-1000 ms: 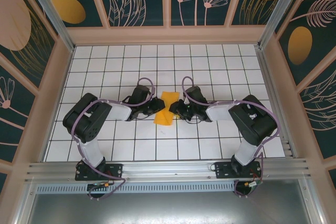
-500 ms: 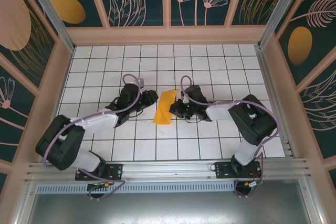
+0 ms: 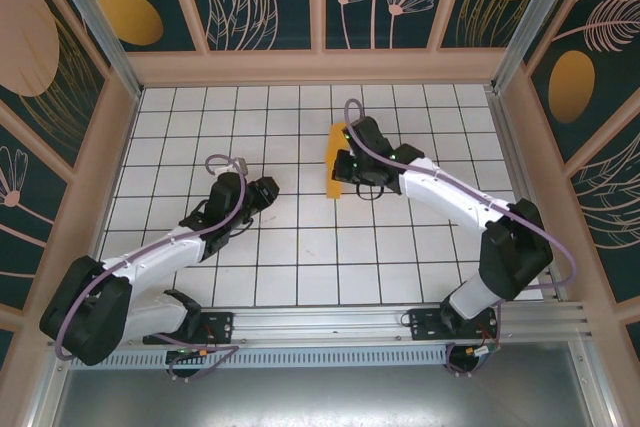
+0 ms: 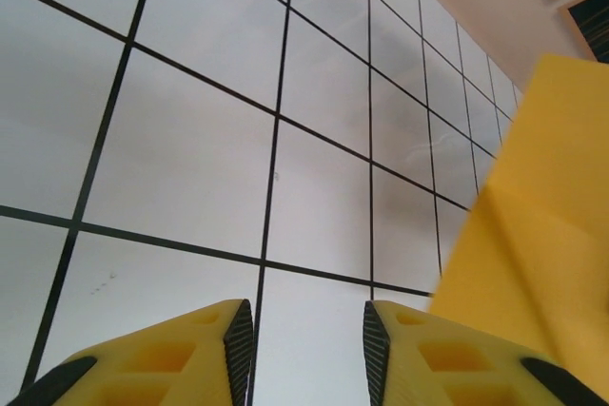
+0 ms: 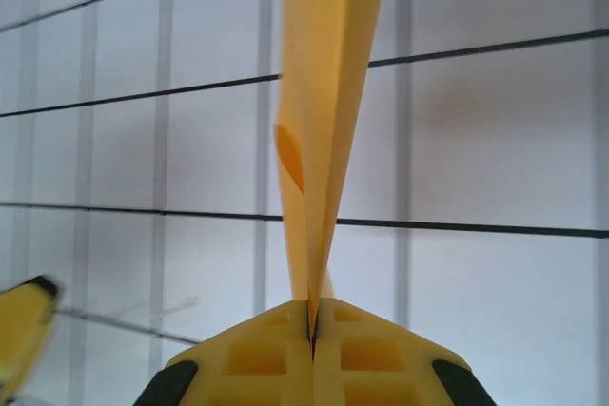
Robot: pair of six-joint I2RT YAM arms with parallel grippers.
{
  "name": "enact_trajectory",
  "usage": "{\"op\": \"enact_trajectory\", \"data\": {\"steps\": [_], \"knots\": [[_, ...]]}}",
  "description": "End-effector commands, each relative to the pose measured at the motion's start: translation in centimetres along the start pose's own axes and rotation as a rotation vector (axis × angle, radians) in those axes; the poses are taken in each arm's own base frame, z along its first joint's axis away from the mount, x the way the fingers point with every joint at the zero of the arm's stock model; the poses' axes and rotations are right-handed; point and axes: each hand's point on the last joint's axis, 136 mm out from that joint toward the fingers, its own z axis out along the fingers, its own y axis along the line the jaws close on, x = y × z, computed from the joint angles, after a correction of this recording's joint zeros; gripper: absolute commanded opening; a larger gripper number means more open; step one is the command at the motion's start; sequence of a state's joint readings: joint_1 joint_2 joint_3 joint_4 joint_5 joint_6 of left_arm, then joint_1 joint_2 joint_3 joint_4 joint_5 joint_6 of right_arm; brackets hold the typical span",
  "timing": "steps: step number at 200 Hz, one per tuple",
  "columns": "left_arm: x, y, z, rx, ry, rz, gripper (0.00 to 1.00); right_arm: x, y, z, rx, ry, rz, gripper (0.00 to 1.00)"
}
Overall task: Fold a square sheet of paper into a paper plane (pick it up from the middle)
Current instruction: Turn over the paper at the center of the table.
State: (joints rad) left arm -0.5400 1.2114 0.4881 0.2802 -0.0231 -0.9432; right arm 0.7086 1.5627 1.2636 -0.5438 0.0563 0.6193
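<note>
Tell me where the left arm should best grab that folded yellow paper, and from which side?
Probably its free edge, coming from the left: the paper is held up on edge, flaps together, and the right fingers pinch its opposite side.

Three cameras, placed around the folded sheet of paper (image 3: 339, 162).

The whole gridded table (image 3: 300, 277) is taken in by the top external camera from high above the sheet, on its near side, tilted downward, so the sheet is seen small. The left wrist camera is set low over the table, left of the sheet, and is aimed past the left gripper (image 4: 306, 325), so that the sheet's face is caught at the frame's right. The right wrist camera is held close against the sheet and sighted edge-on along it from the right gripper (image 5: 314, 316). The sheet and the grid around it are shared by all three views.
</note>
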Motion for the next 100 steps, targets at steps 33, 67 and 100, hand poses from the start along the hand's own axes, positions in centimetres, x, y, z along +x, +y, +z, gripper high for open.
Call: {"op": "enact_trajectory", "data": {"steps": [33, 67, 100], "knots": [[-1.3, 3.4, -1.6, -0.119, -0.095, -0.048, 0.42, 2.7, -8.0, -2.3, 0.785, 0.093, -0.328, 0.03], [-1.9, 5.3, -2.8, -0.195, -0.132, -0.091, 0.44, 5.8, -5.4, 2.6, 0.735, 0.178, -0.356, 0.05], [-2.5, 5.5, -4.3, -0.175, -0.182, -0.107, 0.48, 9.1, -0.8, 7.7, 0.577, 0.268, -0.344, 0.12]]}}
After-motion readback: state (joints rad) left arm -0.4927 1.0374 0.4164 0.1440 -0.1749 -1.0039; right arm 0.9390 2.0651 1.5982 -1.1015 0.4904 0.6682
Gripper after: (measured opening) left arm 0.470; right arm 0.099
